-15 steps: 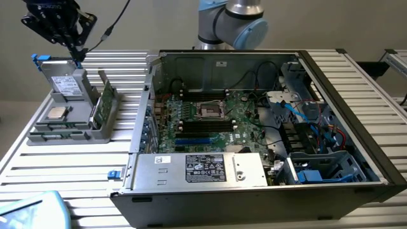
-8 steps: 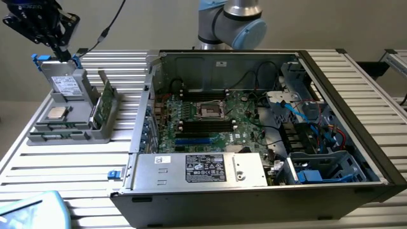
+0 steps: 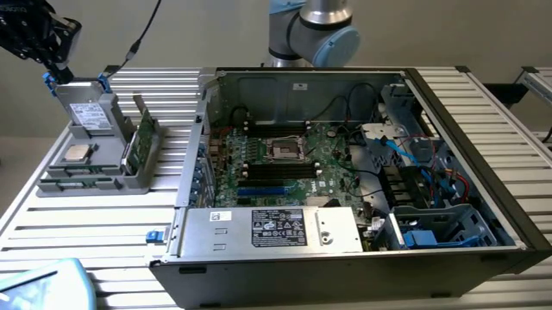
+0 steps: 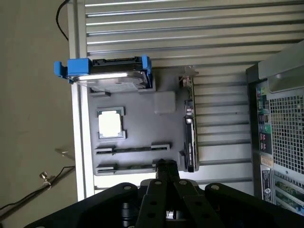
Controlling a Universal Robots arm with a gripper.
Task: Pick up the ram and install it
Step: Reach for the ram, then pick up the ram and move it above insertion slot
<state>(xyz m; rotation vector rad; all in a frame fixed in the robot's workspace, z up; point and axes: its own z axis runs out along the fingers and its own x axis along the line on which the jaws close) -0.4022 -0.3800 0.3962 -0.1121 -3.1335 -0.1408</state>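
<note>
Fingers [image 4: 166, 167] shut, hovering over gray tray [image 4: 142, 116]; ram [image 4: 133, 149] seated in tray slot.

Power supply [image 3: 338, 234], silver box at the front of the open computer case [image 3: 483, 97]: a black label [image 3: 278, 227] is sitting on its top, carrying fine white print and a few small marks, none of it resolving into readable words. A small white sticker [image 3: 222, 216] is lying just beside it on the same box; the print is too small to read.

Hard drive [image 3: 84, 97] in the grey holder: a pale label [image 3: 87, 116] is showing lines of print, illegible.

Wrist view, case rear panel [image 4: 285, 128]: two stickers, one [image 4: 264, 138] and another [image 4: 266, 183], are showing dark print, unreadable. No brand, number or sign is reading clearly anywhere except "DELL" on the motherboard.
</note>
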